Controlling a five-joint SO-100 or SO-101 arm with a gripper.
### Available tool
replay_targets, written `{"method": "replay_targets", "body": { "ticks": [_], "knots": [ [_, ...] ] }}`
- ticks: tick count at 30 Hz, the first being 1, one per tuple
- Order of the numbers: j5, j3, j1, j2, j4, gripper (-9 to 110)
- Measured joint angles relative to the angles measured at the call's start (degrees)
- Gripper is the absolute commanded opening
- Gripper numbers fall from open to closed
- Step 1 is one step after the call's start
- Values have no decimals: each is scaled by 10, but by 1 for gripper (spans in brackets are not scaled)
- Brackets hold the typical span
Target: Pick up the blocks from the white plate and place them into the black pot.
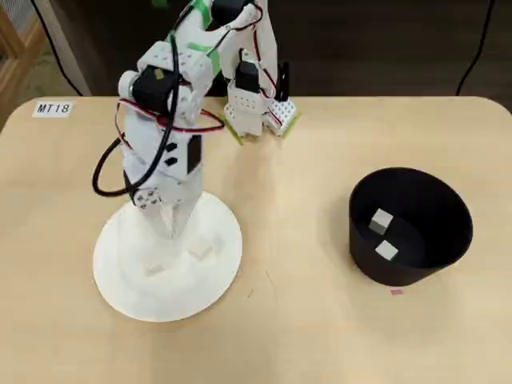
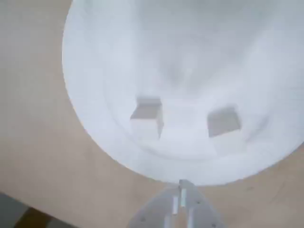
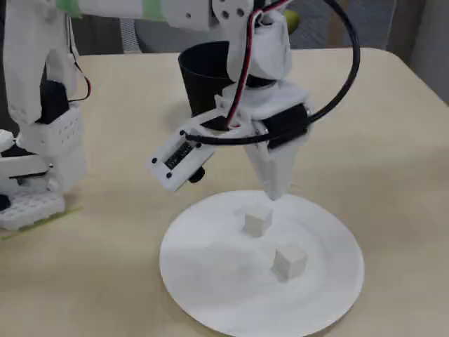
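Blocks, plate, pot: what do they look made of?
Blocks: pale, matte, sharp-edged cubes; light wood or plastic, can't tell which. White plate: flat, matte white, thin rim; looks like paper or plastic. Black pot: matte black, thin smooth flared wall; probably plastic.

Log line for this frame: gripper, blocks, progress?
gripper: shut, empty, above round white plate | two pale cubes on plate | two in matte black pot | phase: approaching next cube
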Motion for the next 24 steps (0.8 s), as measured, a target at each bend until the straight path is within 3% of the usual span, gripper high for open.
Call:
{"method": "replay_targets", "body": {
  "ticks": [3,7,10,14,24],
  "knots": [
    [0,-5,12,-18,20,-1],
    [-26,-31,25,-54,47,23],
    [-87,-125,25,-122,112,28],
    [-129,-206,24,-171,141,28],
    [-135,-215,14,-208,147,26]
  ]
}}
